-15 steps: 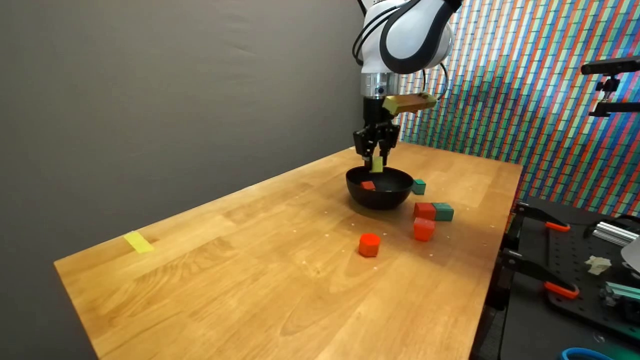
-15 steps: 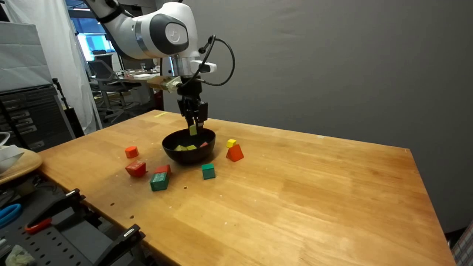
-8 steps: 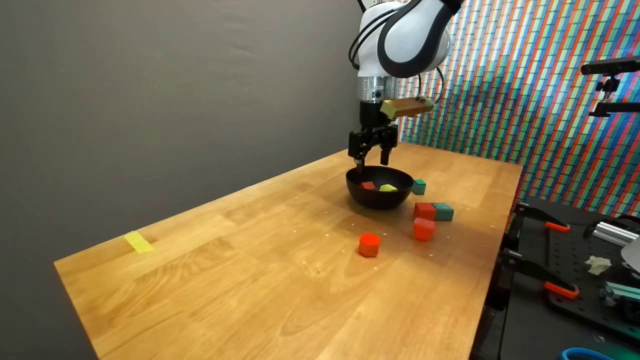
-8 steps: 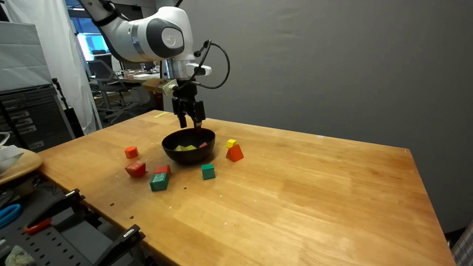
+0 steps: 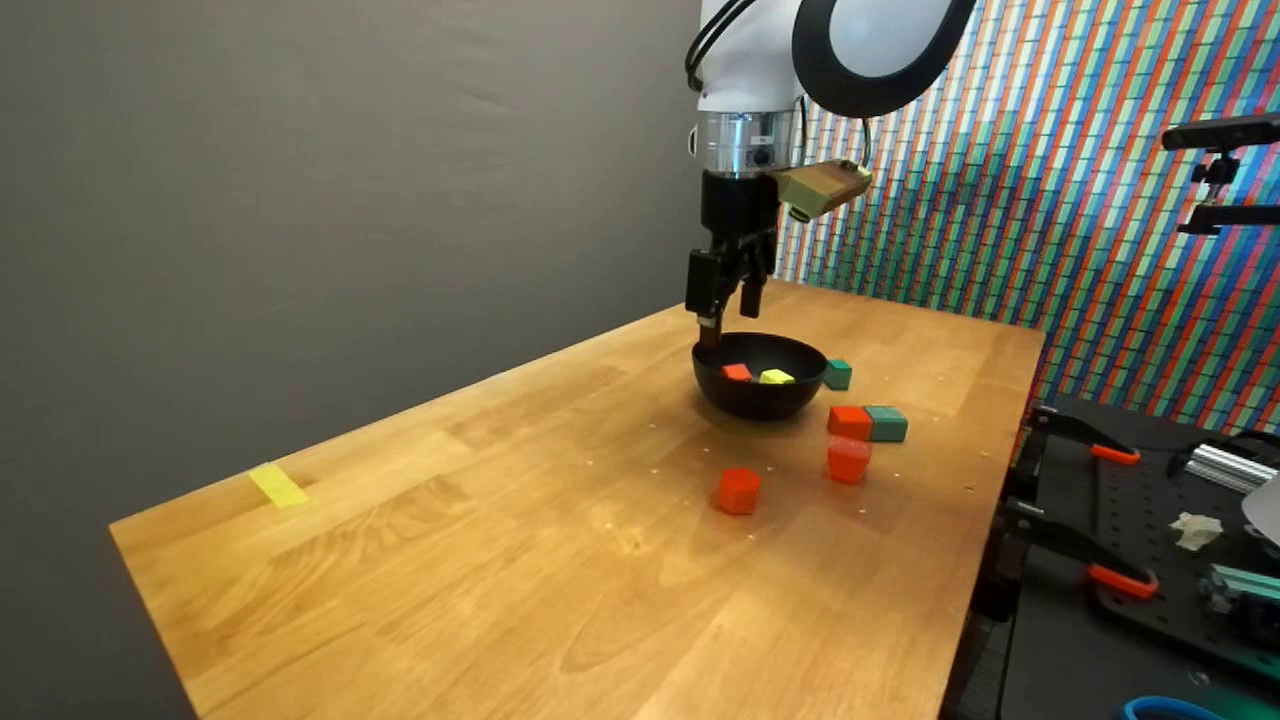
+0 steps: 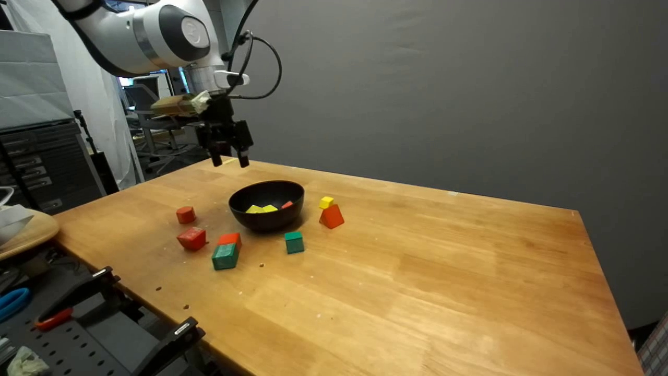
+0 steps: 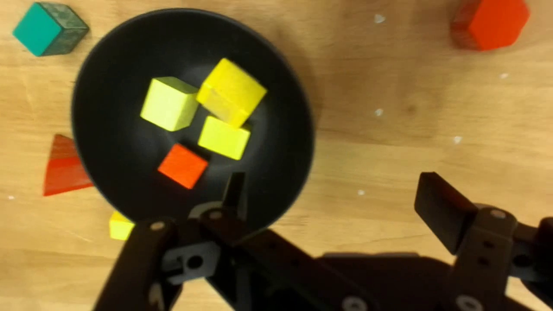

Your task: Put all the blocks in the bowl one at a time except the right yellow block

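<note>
Now fingers [image 6: 243,158] farther fr bowl [image 6: 266,222]

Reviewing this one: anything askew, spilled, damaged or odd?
Nothing looks spilled or damaged, and the bowl stands upright. One oddity, in the wrist view: inside the bowl, a yellow block seems tilted rather than flat, partly hiding another yellow block. The yellow strip near a corner of the table looks like tape, not a stray block.
</note>
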